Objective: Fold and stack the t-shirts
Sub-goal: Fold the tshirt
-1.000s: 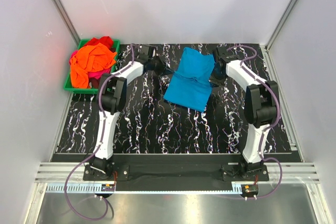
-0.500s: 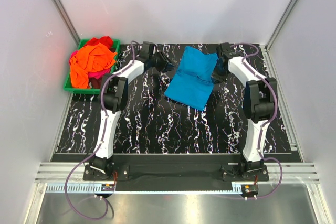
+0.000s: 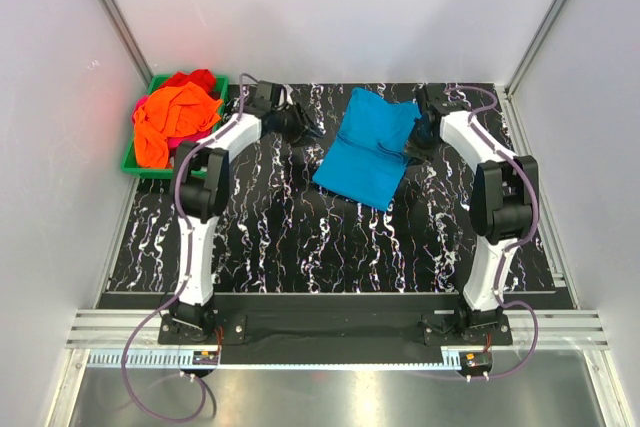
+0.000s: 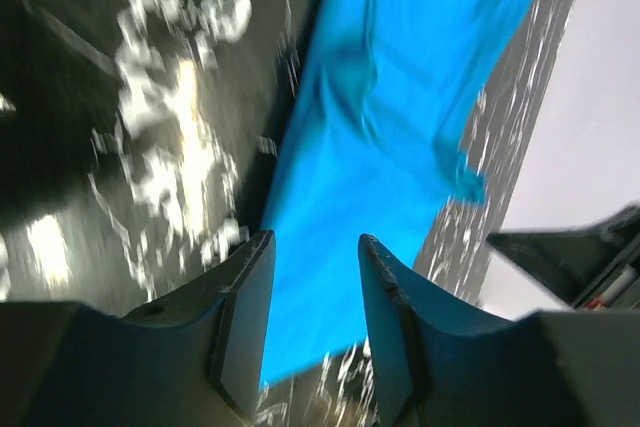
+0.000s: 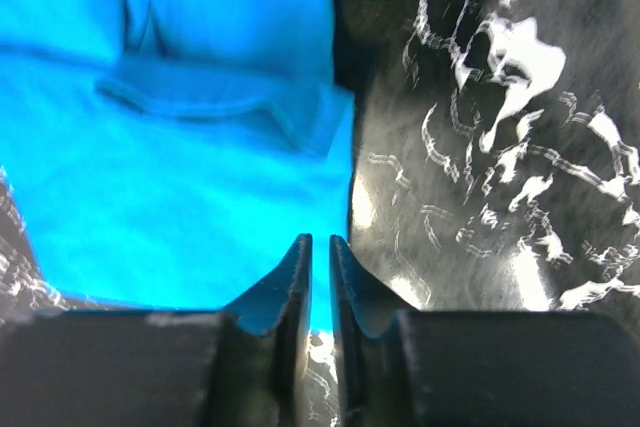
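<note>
The turquoise t-shirt (image 3: 368,147) lay partly folded near the table's (image 3: 300,237) far edge. The left gripper (image 4: 315,240) gaped empty, and the right gripper (image 5: 320,242) was barely parted (clamping nothing).

The soft turquoise-blue cloth t-shirt (image 3: 365,147) lies folded into a rough, slightly tilted oblong on the far middle of the black white-veined table (image 3: 300,237), its top layer rumpled and a hemmed edge doubled over. A crumpled orange cloth t-shirt (image 3: 165,122) is heaped over a red one (image 3: 195,78) and a magenta one (image 3: 192,136) in the green plastic bin (image 3: 130,162) at the far left, well apart from the blue one.
</note>
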Tool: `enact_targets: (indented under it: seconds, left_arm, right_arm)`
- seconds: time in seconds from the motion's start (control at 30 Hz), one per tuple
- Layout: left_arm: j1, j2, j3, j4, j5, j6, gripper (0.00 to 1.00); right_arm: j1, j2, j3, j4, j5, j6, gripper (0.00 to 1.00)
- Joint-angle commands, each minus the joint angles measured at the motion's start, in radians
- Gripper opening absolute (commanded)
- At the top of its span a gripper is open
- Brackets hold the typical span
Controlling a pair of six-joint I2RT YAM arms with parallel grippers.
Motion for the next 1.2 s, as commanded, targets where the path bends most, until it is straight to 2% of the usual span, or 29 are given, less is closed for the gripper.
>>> enact_targets:
  seconds: [0.0,0.2,0.5,0.8,1.17]
  left_arm:
    - [-0.030,-0.118,-0.110,0.052,0.078,0.089,0.42]
    - [-0.073,-0.128,-0.196,0.046,0.081,0.129,0.38]
    - [-0.073,-0.117,-0.245,-0.002,0.006,0.167,0.38]
    - [-0.073,-0.131,-0.247,-0.031,-0.019,0.184,0.38]
    - [-0.081,-0.143,-0.283,-0.017,-0.011,0.186,0.38]
  right_arm:
    - [0.007,-0.062,-0.041,0.041,-0.090,-0.032,0.16]
    - [0.007,0.035,-0.027,0.129,-0.159,-0.030,0.12]
    - [-0.008,0.207,0.187,0.091,-0.037,-0.047,0.13]
    - [-0.001,0.155,0.195,0.118,-0.023,-0.021,0.13]
    - [0.102,0.190,0.243,0.167,-0.060,-0.020,0.13]
